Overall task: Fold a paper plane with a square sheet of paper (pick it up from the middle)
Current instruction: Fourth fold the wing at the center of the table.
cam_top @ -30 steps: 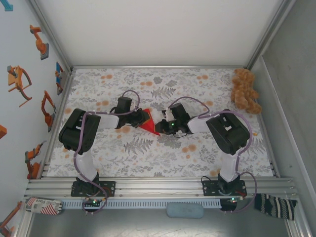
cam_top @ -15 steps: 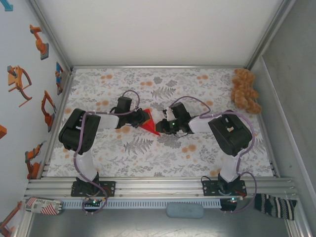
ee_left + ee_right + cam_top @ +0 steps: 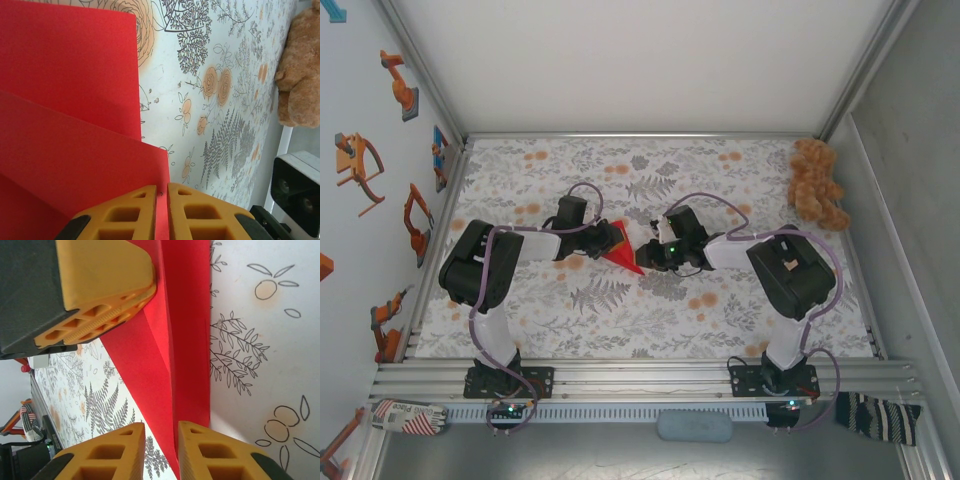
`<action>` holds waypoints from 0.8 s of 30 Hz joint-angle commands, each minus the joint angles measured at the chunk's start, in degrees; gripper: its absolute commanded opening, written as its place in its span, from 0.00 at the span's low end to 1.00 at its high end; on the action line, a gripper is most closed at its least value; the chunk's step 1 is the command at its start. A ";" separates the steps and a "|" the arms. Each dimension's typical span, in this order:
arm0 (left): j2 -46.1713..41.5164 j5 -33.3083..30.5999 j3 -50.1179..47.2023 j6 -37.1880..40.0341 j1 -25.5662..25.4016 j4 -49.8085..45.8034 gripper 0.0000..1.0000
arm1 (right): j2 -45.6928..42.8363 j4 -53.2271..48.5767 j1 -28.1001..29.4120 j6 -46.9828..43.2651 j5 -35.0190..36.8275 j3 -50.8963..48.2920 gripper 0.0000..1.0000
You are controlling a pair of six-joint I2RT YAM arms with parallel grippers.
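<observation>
- The left claw is closed to a hairline slit. The edge of the thin, bright red square sheet of paper runs into that slit, so the claw has the part-folded sheet pinched by one layer.
- The right claw stands a little parted. A raised red crease of the sheet passes through the gap close against one finger, and the white, flower-printed desk shows through the rest. I judge this a loose straddle rather than a firm pinch.
- From the right claw the crease runs straight ahead, along the claw's own line of reach. It runs on past the left claw's yellow finger and out of view.
- From above, the sheet lies mid-desk as a narrow wedge with its sharp tip toward the near edge. The left claw touches its left side and the right claw sits just beside its right side, so neither arm is nearer.
- Since the crease lines up with the right claw and the left claw anchors the sheet, the coming move probably depends on working along that axis, not across it.
</observation>
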 commanded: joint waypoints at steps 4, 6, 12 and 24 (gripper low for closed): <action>0.31 0.94 0.54 1.21 0.11 -0.41 0.15 | 2.01 -1.54 -0.16 -0.59 -1.99 1.77 0.20; 0.28 0.90 0.54 1.18 0.07 -0.45 0.15 | 2.22 -1.36 -0.16 -0.59 -2.37 1.67 0.17; 0.21 0.81 0.37 1.28 0.04 -0.83 0.15 | 3.42 -1.43 -0.15 -0.58 -2.69 1.38 0.11; -0.45 0.12 0.19 1.58 0.11 -1.81 0.15 | 5.15 -1.75 -0.16 -1.02 -2.56 0.76 0.09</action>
